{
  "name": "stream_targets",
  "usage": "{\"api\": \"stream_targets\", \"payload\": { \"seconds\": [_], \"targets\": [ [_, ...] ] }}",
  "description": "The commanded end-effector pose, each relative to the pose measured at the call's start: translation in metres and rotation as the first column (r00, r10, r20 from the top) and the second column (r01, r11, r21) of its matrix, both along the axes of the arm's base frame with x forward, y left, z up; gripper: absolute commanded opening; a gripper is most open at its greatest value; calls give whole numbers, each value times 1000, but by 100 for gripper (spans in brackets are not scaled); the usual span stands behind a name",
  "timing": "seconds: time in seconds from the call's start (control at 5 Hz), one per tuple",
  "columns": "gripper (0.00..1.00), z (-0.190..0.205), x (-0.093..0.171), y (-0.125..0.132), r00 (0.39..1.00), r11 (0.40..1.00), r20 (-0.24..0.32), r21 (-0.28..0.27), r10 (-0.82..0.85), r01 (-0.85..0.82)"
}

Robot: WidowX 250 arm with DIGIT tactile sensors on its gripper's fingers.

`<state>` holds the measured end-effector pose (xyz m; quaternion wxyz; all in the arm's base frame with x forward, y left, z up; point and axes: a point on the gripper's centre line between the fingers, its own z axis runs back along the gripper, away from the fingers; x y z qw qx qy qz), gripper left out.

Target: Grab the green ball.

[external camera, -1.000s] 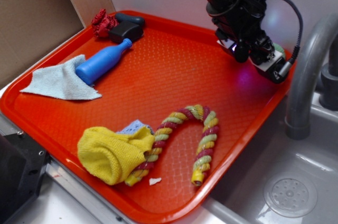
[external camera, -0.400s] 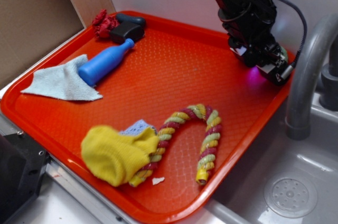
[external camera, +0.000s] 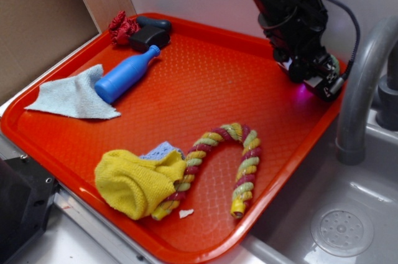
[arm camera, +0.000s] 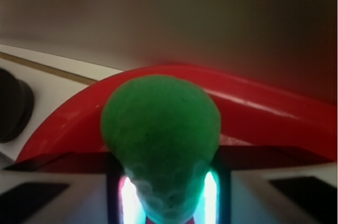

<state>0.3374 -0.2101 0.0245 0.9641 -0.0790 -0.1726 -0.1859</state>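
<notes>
**A:** Where is the gripper, and what are its jaws doing?

**B:** The gripper (external camera: 315,76) is down at the far right corner of the orange tray (external camera: 205,77). The green ball (arm camera: 160,139) fills the wrist view, right between the jaws. Whether they are pinching it or merely straddling it, I cannot tell.

**A:** How will the ball handle?

**B:** Probably light and slightly squashy. Grip across its widest middle; being round, it may roll or squirt out.
</notes>
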Motion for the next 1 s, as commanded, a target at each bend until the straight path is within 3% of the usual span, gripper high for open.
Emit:
{"api": "stream_targets", "payload": {
  "seconds": [0.0,0.2,0.4,0.6,0.8],
  "targets": [
    [0,95,-49,49,997,994,72,-104,37,-29],
    [0,135,-71,94,982,982,-70,-61,176,-181],
    [0,165,-82,112,928,937,-133,77,348,-340],
    [0,174,-83,123,892,902,-138,112,430,-417],
    [0,162,-80,116,901,902,-111,170,418,-398]
  ]
}}
